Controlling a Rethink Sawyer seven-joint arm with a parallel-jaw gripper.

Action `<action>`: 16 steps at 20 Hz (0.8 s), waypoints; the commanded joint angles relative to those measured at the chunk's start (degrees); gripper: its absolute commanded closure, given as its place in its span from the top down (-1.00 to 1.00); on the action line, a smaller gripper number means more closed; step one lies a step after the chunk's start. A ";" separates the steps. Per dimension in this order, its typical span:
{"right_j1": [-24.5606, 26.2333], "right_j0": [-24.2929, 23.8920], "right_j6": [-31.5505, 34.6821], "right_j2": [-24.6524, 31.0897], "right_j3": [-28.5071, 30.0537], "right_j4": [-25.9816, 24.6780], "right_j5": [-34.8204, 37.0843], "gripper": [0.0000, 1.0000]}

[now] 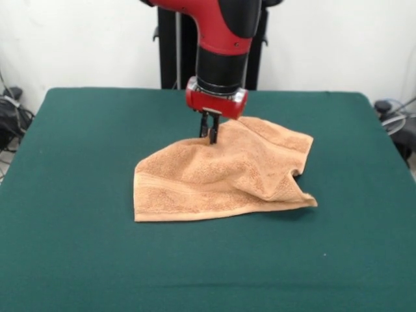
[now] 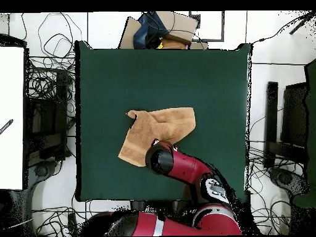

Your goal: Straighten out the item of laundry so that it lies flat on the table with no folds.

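Gripper (image 1: 211,134) is seen lowered onto the far edge of the towel (image 1: 221,175), fingers drawn close together and apparently pinching a raised bit of cloth there; a grip on the fabric is judged likely, not certain, since the tips are partly sunk in the pile. In the overhead view the gripper itself is hidden under the arm's wrist.

Towel is found near the middle of the table (image 1: 78,247), well clear of all edges. It is not flat: the near-left part lies smooth with a woven band (image 1: 188,207) visible along the hem, while the right side is bunched, with a ridge and a corner (image 1: 305,203) folded over or lifted.

Handling, as judged: terry cloth is expected to be light, soft, fully limp, and grippy against the felt-like surface, so dragging may cause bunching rather than sliding. No fragility is expected. A hold is best taken at a hemmed corner or edge, pinched through one layer only, then lifted slightly and pulled outward. The crumpled right corner is judged the place needing work.
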 commanded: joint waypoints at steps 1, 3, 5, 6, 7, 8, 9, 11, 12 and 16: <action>-1.61 2.54 12.53 1.70 -1.41 4.51 4.85 -1.00; -1.73 2.94 12.40 1.26 -2.12 5.19 6.24 -1.00; -1.91 3.74 12.85 0.62 -2.24 6.04 6.62 -1.00; -2.00 3.98 12.90 0.35 -2.47 6.39 6.71 -1.00; -2.09 4.30 13.21 0.10 -2.39 6.85 6.46 -1.00; -2.10 4.67 12.86 -0.40 -2.97 6.97 6.96 -1.00; -2.16 5.12 12.84 -0.95 -3.38 7.31 7.69 -1.00; -2.33 5.69 12.47 -1.53 -3.97 7.68 8.96 -1.00; -2.46 5.84 12.30 -1.71 -4.17 7.86 9.54 -1.00; -3.12 5.94 11.54 -2.23 -4.95 8.28 11.84 -1.00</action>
